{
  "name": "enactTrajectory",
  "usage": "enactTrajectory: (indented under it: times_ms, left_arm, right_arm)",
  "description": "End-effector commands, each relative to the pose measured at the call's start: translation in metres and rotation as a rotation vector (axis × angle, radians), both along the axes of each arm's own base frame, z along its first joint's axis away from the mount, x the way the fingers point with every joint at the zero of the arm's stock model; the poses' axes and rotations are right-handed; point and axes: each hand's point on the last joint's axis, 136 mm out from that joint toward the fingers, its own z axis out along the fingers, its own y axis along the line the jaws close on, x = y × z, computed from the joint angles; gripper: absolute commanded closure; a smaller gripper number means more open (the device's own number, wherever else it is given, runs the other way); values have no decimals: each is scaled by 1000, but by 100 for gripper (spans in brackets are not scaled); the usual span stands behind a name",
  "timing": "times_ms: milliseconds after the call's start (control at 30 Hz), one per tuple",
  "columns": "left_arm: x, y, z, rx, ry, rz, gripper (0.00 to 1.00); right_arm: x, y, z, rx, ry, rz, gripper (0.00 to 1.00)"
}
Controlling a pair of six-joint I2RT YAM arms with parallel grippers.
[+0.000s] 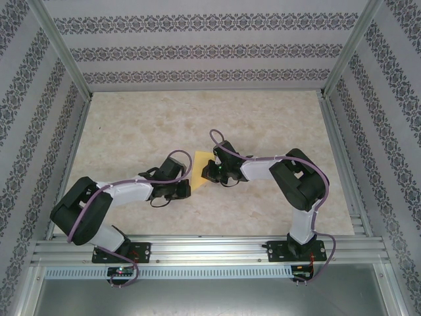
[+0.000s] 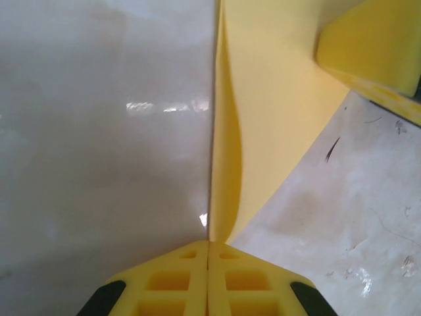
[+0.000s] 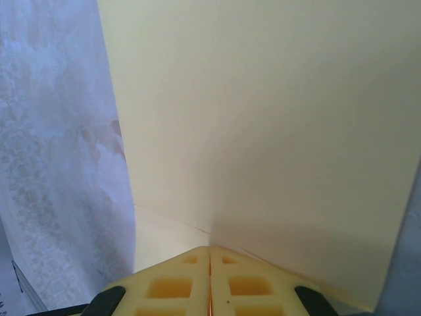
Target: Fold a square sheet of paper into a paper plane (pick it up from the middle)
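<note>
The yellow sheet of paper [image 1: 200,171] is folded and lies on the tabletop between my two grippers at the middle of the table. My left gripper [image 1: 188,187] is shut on its lower end. In the left wrist view the jaws [image 2: 208,242] pinch the folded edge, and the paper [image 2: 276,99] lies face up on the table with a bulging crease. My right gripper [image 1: 212,170] is shut on the upper right side. In the right wrist view its closed fingertips [image 3: 210,248] clamp the pale sheet [image 3: 276,131]. A yellow finger [image 2: 368,52] of the right gripper shows at the left wrist view's top right.
The marbled beige tabletop [image 1: 197,118] spreads open around the arms. Patterned walls with metal posts enclose it on three sides. An aluminium rail [image 1: 210,247] carrying both arm bases runs along the near edge.
</note>
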Motion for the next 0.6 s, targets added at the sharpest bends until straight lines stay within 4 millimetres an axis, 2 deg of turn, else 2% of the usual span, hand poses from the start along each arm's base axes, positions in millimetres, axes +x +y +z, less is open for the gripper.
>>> enactTrajectory:
  times_ms: [0, 167, 267, 433, 567]
  left_arm:
    - [-35, 39, -16, 125, 129, 47, 92]
    - [-17, 25, 29, 8, 18, 60, 88]
    - [-5, 11, 45, -62, -28, 55, 85]
    - [17, -11, 51, -115, -42, 39, 85]
    - [30, -24, 44, -122, -25, 25, 85]
  right_arm:
    - [-10, -28, -39, -146, 68, -28, 92]
    - [-10, -26, -37, -139, 65, -30, 91]
    - [-8, -24, -35, -131, 62, -31, 91]
    - [-8, -22, -34, -125, 60, -29, 91]
    - [-9, -22, -36, -119, 60, -30, 91]
